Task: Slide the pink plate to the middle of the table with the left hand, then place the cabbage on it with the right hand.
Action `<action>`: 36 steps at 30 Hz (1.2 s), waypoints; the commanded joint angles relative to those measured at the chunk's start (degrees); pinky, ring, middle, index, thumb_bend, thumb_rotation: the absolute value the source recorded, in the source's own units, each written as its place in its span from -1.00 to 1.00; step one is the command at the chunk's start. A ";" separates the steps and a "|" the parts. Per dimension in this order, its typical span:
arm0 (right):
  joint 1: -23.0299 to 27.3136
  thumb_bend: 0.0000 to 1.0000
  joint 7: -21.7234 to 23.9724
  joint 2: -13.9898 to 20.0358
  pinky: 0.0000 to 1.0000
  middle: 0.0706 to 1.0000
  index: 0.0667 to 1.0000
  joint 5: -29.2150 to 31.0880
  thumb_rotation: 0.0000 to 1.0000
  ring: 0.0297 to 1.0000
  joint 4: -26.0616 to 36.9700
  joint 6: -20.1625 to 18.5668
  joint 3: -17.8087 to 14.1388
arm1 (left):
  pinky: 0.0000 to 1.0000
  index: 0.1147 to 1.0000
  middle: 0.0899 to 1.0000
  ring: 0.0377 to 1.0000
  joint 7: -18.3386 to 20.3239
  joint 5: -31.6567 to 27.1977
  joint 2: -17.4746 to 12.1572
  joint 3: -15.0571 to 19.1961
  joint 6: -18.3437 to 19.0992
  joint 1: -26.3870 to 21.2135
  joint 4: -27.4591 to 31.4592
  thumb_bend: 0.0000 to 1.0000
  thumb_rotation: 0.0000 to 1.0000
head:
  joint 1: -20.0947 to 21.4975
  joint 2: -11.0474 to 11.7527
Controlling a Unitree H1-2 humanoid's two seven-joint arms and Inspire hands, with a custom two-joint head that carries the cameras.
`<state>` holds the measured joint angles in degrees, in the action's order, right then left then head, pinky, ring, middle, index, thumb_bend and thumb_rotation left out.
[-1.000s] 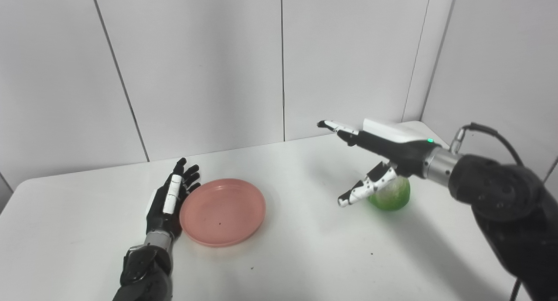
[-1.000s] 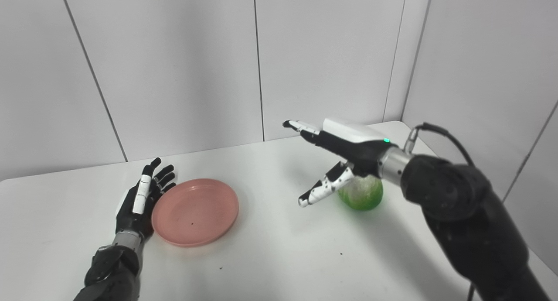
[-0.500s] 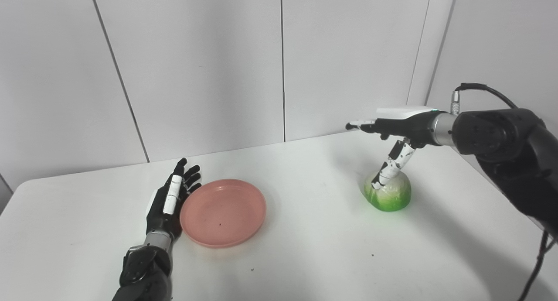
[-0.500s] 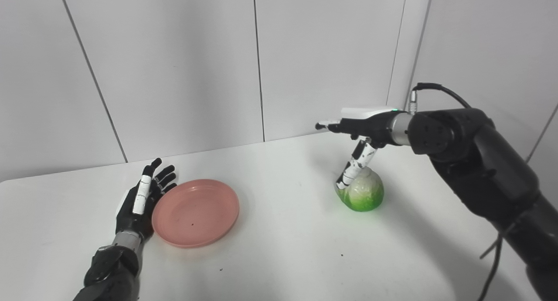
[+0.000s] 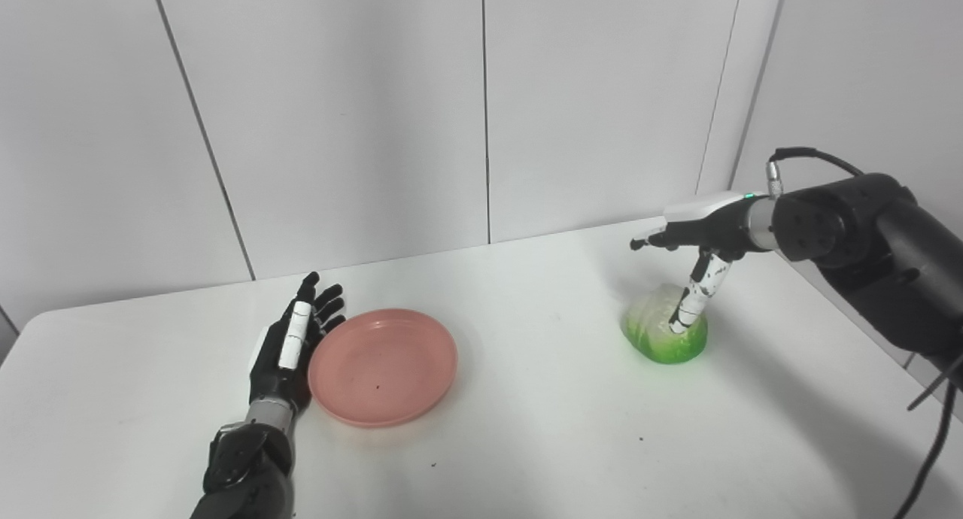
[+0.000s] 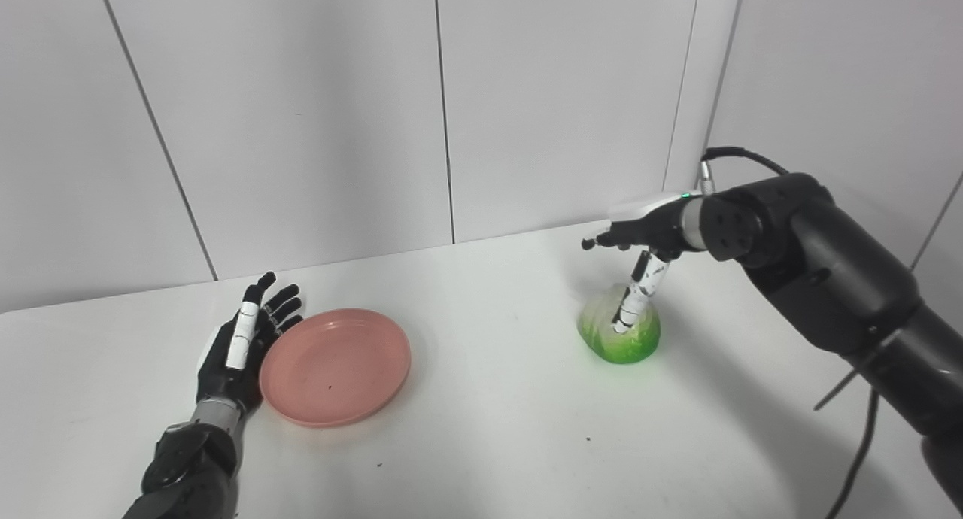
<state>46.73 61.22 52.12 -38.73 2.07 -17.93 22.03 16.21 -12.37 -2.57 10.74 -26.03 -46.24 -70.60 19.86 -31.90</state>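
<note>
The pink plate [image 5: 382,367] lies on the white table [image 5: 527,444], left of the middle. My left hand [image 5: 290,346] rests flat and open against the plate's left rim. The green and white cabbage [image 5: 663,331] sits on the table at the right. My right hand [image 5: 696,259] hovers over the cabbage, open, with its thumb pointing down onto the cabbage's top and the fingers stretched out level above it. In the right eye view the plate [image 6: 335,366], the cabbage [image 6: 618,328] and the right hand [image 6: 639,252] show the same.
Grey wall panels [image 5: 481,105] stand close behind the table's far edge. The right arm [image 5: 873,241] with its cable reaches in over the table's right edge. A few dark specks lie on the table near the front.
My right hand has swung from left of the cabbage up and to the right, and now sits over the cabbage with its thumb down on it. The cabbage tilted a little. Left hand and plate unmoved.
</note>
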 commanded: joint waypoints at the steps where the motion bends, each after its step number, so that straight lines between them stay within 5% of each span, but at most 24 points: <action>1: 2.08 1.00 -3.16 0.79 0.46 0.96 0.90 -1.45 -0.23 0.82 -0.42 2.35 -1.01 | 0.74 0.85 0.68 0.77 0.49 -0.40 -0.04 0.03 0.47 2.79 -2.09 1.00 0.56 | 0.00 -0.05; 19: -2.24 1.00 -14.26 -1.76 0.44 1.00 0.91 -1.10 -0.26 0.90 -5.20 6.98 -3.14 | 0.75 0.85 0.68 0.76 0.75 -0.38 -0.41 0.02 0.53 3.04 -1.85 1.00 0.49 | -0.71 -0.37; 36: -2.91 1.00 -19.61 -5.58 0.50 1.00 0.93 -2.32 -0.30 0.92 -13.84 11.74 -1.33 | 0.74 0.85 0.65 0.75 0.55 0.05 -0.47 -1.22 0.92 3.46 -1.18 0.98 0.45 | -1.05 -0.48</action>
<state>41.42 43.82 45.43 -39.99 -12.44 -8.04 21.29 16.56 -12.16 -2.82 9.51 -25.94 -46.06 -70.21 18.90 -32.34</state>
